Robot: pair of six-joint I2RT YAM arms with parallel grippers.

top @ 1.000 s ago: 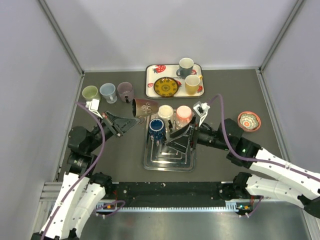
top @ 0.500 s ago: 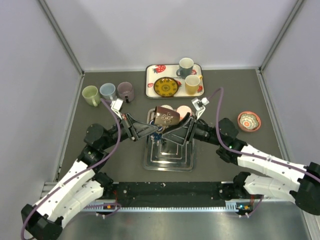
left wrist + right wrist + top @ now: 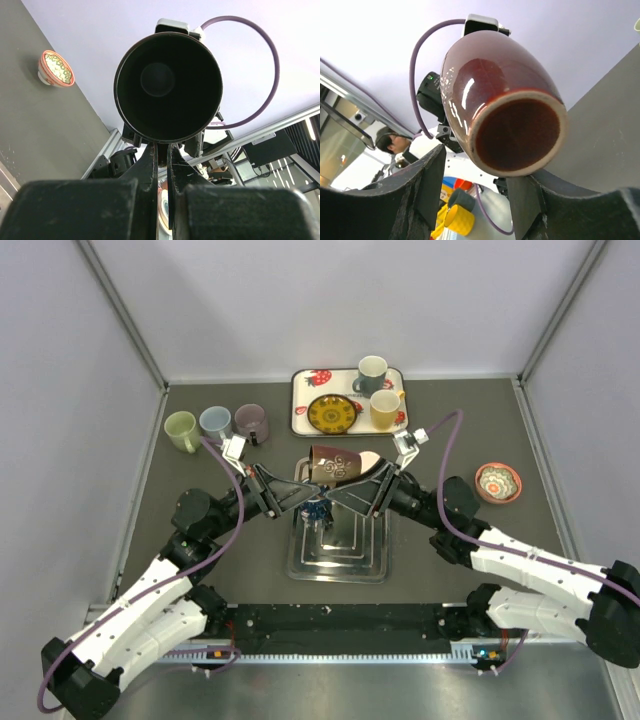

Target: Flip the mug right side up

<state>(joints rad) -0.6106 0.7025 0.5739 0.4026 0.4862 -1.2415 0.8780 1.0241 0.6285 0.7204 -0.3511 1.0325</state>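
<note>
Two grippers meet at the mug (image 3: pixel 333 464), sideways above the rack (image 3: pixel 300 565): with the left gripper (image 3: pixel 161 150) clamped on its handle, close the right gripper (image 3: pixel 480 172), open at the handle, squarely before you release.

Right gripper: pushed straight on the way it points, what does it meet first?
The mug, handle first, at the right gripper's open fingers; the left gripper holds its handle. Depth unclear.

We see bright, even overhead light. White glare streaks the mug (image 3: pixel 502 105) toward ten o'clock, and the dark foreground at six o'clock blurs.
</note>
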